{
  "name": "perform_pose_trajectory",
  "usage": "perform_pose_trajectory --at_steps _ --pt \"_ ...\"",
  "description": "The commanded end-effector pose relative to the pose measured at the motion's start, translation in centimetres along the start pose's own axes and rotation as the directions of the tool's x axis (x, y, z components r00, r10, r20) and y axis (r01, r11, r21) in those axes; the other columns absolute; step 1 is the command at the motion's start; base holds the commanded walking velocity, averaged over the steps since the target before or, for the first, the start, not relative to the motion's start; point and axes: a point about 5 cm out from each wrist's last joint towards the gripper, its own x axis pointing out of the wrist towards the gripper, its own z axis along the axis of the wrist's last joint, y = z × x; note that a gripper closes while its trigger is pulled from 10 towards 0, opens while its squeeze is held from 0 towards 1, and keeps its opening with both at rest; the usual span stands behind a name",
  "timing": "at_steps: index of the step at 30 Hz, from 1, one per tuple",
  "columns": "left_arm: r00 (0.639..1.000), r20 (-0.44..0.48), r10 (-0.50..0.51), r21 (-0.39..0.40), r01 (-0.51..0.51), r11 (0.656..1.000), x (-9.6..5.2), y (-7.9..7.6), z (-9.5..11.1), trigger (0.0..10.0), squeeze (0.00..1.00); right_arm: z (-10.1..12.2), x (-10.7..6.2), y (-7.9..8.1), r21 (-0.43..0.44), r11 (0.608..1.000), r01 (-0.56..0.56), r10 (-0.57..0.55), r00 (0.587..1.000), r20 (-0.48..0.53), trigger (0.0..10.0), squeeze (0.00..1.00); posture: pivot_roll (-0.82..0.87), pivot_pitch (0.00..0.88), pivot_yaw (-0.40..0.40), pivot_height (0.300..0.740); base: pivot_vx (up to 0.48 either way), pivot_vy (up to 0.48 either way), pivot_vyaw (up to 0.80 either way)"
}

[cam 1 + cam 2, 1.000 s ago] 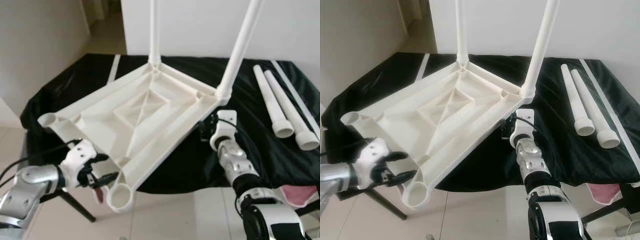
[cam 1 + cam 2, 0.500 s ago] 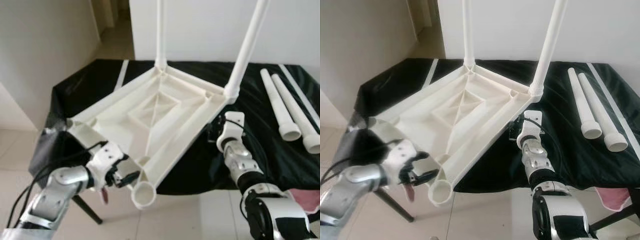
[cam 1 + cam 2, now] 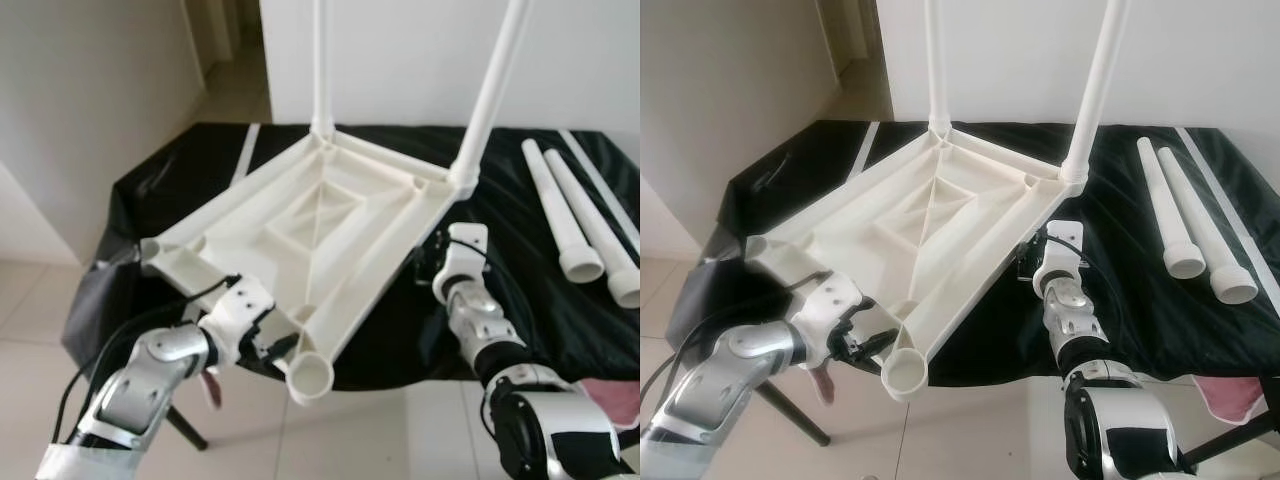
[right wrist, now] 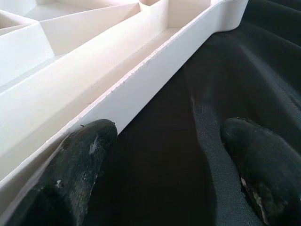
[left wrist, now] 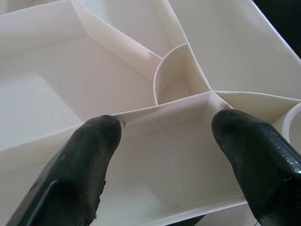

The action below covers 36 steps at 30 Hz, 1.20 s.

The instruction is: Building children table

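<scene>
Inverted white tabletop [image 3: 300, 225] lies on the black-draped bench [image 3: 545, 310] — two legs fitted far. Left gripper [image 5: 164, 155], fingers apart, at near corner socket [image 3: 310, 377]. Right gripper [image 4: 164, 160], apart, beside right rail. Next — fetch loose legs [image 3: 575, 220], far right.

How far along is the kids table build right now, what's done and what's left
Roughly halfway. Done: two legs stand fitted in the far corners of the upturned white tabletop. In hand: the left gripper sits open at the tabletop's near corner, beside an empty socket, and the right gripper is open against its right edge. Left: two loose legs lying on the black-covered table, and two empty sockets.
</scene>
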Motion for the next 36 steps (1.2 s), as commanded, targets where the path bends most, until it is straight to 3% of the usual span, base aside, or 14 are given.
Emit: perform_pose_trajectory --at_steps 1,11,12,15,19,24,30,36 --pt "0.994 -0.091 -0.058 -0.039 0.054 0.998 1.0 -1.4 -1.7 10.0 0.0 -0.4 -0.1 2.2 -0.009 0.996 -0.09 0.09 0.996 -0.013 10.0 0.0 0.06 0.019 0.014 0.74 0.0 0.0 0.0" --pt "0.972 -0.207 0.108 -0.047 -0.12 0.992 -1.4 0.8 -1.3 10.0 0.0 -0.5 -0.1 2.3 -0.019 0.995 -0.096 0.096 0.995 -0.014 10.0 0.0 0.07 0.018 0.015 0.74 0.0 0.0 0.0" --pt "0.962 -0.203 0.18 -0.036 -0.191 0.981 -1.8 1.9 -0.6 10.0 0.0 -0.5 -0.1 2.4 -0.02 0.995 -0.099 0.098 0.995 -0.012 10.0 0.0 0.08 0.017 0.017 0.74 0.0 0.0 0.0" --pt "0.958 -0.2 0.203 -0.041 -0.215 0.976 -2.0 2.3 -0.3 10.0 0.0 -0.5 -0.1 2.5 -0.02 0.995 -0.099 0.099 0.995 -0.011 10.0 0.0 0.08 0.017 0.017 0.74 0.0 0.0 0.0" --pt "0.916 -0.223 0.333 -0.028 -0.348 0.937 -3.1 4.4 0.3 10.0 0.0 -0.3 -0.1 2.7 -0.018 0.994 -0.105 0.105 0.994 -0.006 10.0 0.0 0.08 0.022 0.019 0.74 0.0 0.0 0.0" --pt "0.892 -0.253 0.374 0.02 -0.382 0.924 -5.0 5.4 0.8 10.0 0.0 -0.4 -0.1 2.7 -0.019 0.994 -0.108 0.108 0.994 -0.006 10.0 0.0 0.08 0.029 0.015 0.74 0.0 0.0 0.0" --pt "0.909 -0.244 0.336 0.065 -0.331 0.941 -6.5 5.4 1.6 10.0 0.0 -0.4 -0.1 2.8 -0.021 0.993 -0.112 0.112 0.994 -0.008 10.0 0.0 0.09 0.033 0.013 0.74 0.0 0.0 0.0" --pt "0.936 -0.121 0.331 0.161 -0.31 0.937 -7.9 6.0 2.8 10.0 0.0 -0.2 0.0 3.1 -0.022 0.993 -0.119 0.119 0.993 -0.005 10.0 0.0 0.1 0.034 0.004 0.74 0.0 0.0 0.0"
